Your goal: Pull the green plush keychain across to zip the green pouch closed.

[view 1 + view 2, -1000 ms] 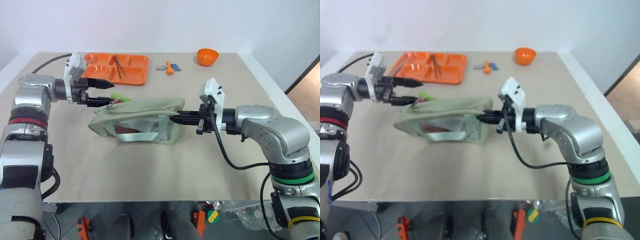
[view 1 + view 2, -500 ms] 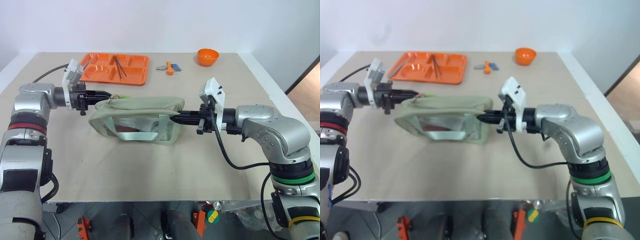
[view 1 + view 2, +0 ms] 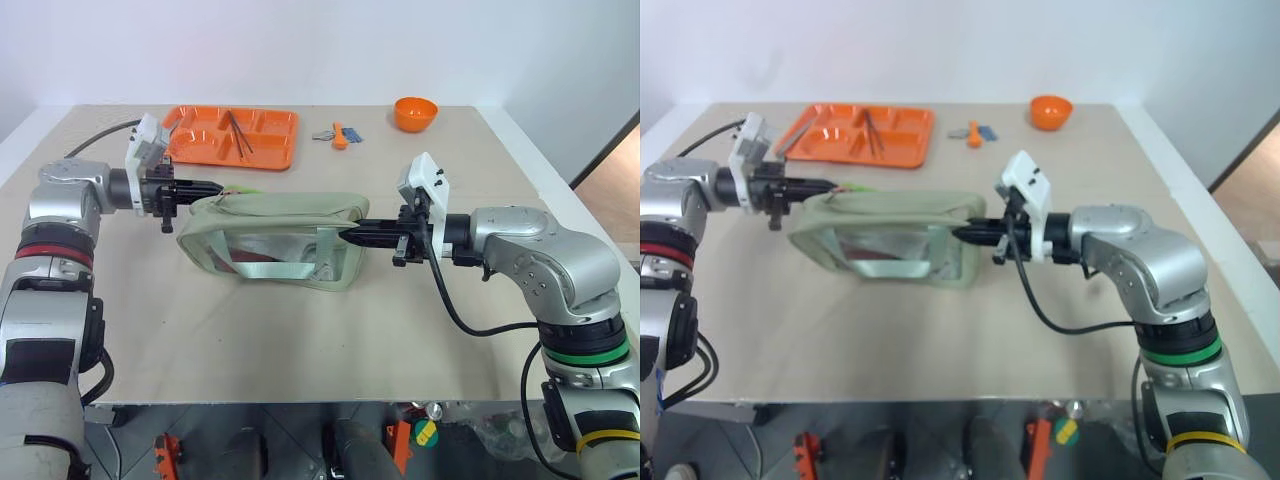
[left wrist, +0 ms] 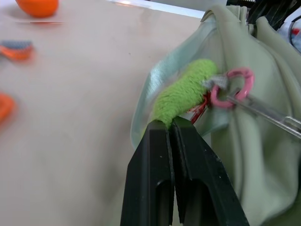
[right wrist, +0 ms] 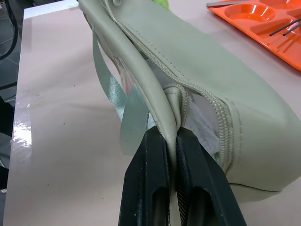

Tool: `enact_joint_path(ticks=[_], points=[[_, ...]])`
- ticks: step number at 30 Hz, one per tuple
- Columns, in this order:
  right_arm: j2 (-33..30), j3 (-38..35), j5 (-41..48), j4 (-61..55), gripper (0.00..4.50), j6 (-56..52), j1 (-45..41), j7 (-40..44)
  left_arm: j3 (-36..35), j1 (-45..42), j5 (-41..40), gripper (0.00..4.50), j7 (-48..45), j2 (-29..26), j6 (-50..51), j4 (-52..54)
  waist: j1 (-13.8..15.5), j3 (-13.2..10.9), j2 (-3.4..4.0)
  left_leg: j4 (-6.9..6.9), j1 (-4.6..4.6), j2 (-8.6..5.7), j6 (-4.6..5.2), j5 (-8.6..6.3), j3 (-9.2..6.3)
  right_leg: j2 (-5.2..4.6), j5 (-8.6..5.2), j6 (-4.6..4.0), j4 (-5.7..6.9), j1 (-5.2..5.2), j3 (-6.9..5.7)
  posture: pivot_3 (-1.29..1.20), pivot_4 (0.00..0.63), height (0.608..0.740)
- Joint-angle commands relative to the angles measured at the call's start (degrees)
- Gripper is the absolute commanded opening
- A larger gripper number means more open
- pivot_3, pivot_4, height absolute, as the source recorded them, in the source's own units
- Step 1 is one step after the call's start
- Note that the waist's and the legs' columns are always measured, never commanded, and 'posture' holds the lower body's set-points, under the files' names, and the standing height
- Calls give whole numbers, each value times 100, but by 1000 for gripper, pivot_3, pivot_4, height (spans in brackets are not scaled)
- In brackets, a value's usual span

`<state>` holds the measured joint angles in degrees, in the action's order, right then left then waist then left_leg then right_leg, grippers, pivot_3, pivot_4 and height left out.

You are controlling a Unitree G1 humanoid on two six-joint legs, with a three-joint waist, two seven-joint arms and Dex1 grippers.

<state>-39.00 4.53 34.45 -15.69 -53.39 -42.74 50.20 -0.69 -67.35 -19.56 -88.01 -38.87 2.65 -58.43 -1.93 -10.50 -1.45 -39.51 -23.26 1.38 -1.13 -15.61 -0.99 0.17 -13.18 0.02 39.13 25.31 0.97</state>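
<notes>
I have the green pouch (image 3: 270, 240) lying on its side in the middle of the tabletop (image 3: 300, 340), its clear panel facing me and a pale webbing strap (image 3: 275, 270) across it. My left hand (image 4: 170, 126) reaches in level from the left end of the pouch, its two black fingers (image 4: 153, 179) pressed together on the near end of the green plush keychain (image 4: 181, 94). From the left wrist view the fuzzy lime plush sticks straight out past the fingertips and ends at a pink clip (image 4: 233, 87), which links to a thin metal piece running onto the top of the pouch. In the head views the plush shows as a small lime sliver (image 3: 240, 189) just past the left hand, at the pouch's top left corner.

My right hand (image 3: 352, 236) comes in from the opposite side and is clamped on the right end of the pouch. The right wrist view shows its fingers (image 5: 146, 183) pinching the rolled fabric edge beside the zipper (image 5: 221, 117), whose teeth stand apart at that end.

At the far side of the tabletop sit an orange tray (image 3: 200, 150) with thin utensils (image 3: 238, 132) in it, an orange bowl (image 3: 414, 112), and a few small orange and blue items (image 3: 340, 133) between them, all well apart from the pouch.
</notes>
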Motion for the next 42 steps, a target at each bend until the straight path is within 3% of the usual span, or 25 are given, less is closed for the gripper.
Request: enact_joint_path(ticks=[1, 8, 15, 18, 22, 27, 29, 30, 35, 38, 42], points=[[13, -53, 14, -92, 0, 90, -136, 33, -555, -228, -357, 34, 0, 86, -293, 253, -2, 0, 0, 0, 0, 0, 0, 0, 1, 0, 0, 0, 0, 0, 1, 0, 150, 740], [-9, -45, -1, -59, 0, 101, -165, 62, -911, 92, -756, 34, -390, 327, -596, 1270, -6, 0, 0, 0, 0, 1, 0, 0, 2, 1, 0, 0, 1, 0, 3, 0, 150, 740], [-12, -24, -51, 19, 0, 135, -218, 135, 126, 783, -1092, 34, -449, -226, -466, 2543, -12, 0, 1, 0, 3, 2, -1, 1, -2, 3, 1, -1, 4, 0, 7, 0, 150, 740], [14, -11, -66, 51, 0, 150, -255, 144, 422, 820, -1083, 34, -449, -414, -473, 2541, 1, 0, 0, -1, 4, 5, -1, 1, -6, 3, 2, -2, 5, -1, 6, 0, 150, 740], [47, 1, -80, 50, 0, 161, -251, 145, 188, 511, -933, 34, -444, -269, -386, 2016, 7, 0, 0, -5, 3, 2, 1, 2, -1, 4, 2, -3, 5, -2, 2, 0, 150, 740], [57, 1, -90, 53, 0, 162, -244, 163, -204, 161, -1036, 1590, -159, -96, -4, 1621, -2, 0, 0, -7, 3, 4, 2, 2, 1, 11, 2, -2, 4, -2, 4, 0, 150, 740], [58, 6, -95, 60, 0, 166, -256, 175, -318, 118, -1102, 1940, -201, -101, 189, 1646, -3, 0, 0, -6, 2, 9, 3, 2, 0, 15, 2, -3, 4, -1, 3, 0, 150, 740], [58, 7, -98, 63, 0, 168, -260, 179, -377, 116, -1128, 2455, -243, -101, 259, 1689, -4, 0, 0, -7, 2, 11, 3, 2, 0, 18, 3, -4, 4, -1, 4, 0, 150, 740], [66, 17, -104, 92, 0, 174, -293, 195, -495, 204, -1074, 4111, -433, -234, 455, 1871, -3, 0, 0, -7, 2, 13, 2, 2, 0, 19, 4, -6, 4, -1, 3, 0, 150, 740], [76, 23, -99, 100, 0, 182, -299, 213, -591, 203, -929, 4111, -342, -263, 184, 1775, -2, 0, 0, -7, 3, 13, 2, 2, 0, 20, 4, -6, 4, -1, 4, 0, 150, 740], [106, 42, -115, 101, 0, 195, -298, 226, -986, -36, -1227, 4111, -41, -252, 636, 1664, -2, 0, 0, -7, 3, 15, 2, 2, 0, 20, 4, -7, 4, -1, 4, 0, 150, 740]])
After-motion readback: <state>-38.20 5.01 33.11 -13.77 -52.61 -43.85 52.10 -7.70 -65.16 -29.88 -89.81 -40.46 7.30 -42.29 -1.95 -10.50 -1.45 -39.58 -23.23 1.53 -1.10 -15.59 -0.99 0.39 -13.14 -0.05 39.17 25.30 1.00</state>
